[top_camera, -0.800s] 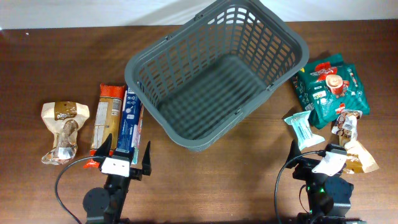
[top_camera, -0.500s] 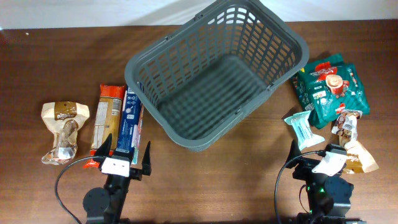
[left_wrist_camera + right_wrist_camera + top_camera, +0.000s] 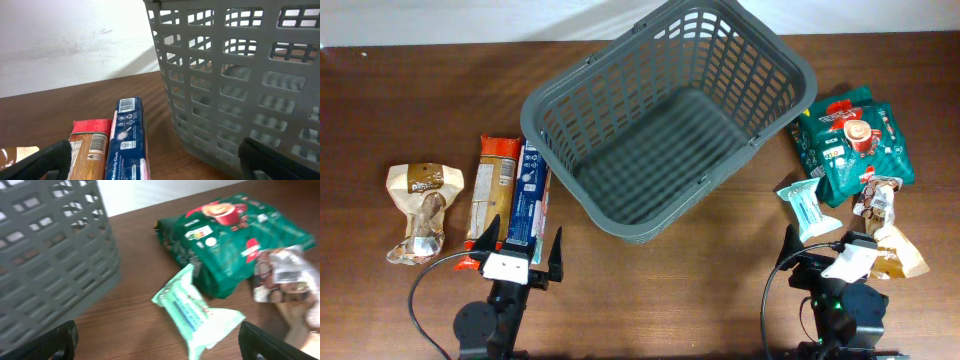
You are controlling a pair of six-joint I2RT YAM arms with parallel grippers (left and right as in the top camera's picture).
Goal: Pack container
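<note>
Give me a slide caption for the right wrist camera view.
Right wrist view: a pale green packet lies beside a dark green pouch, with the grey basket nearby.

One basket (image 3: pixel 650 150); left packets (image 3: pixel 495 190) three; right packets (image 3: pixel 803 207) four-plus.

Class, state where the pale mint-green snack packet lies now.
Overhead, the pale mint-green snack packet lies right of the dark grey plastic basket, beside the green pouch.

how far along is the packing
Barely started. Done: nothing, the basket is empty. In hand: nothing, left gripper and right gripper both open. Left: every snack, such as the blue packet, orange packet and beige bag on one side, green bag and mint packet on the other.
</note>
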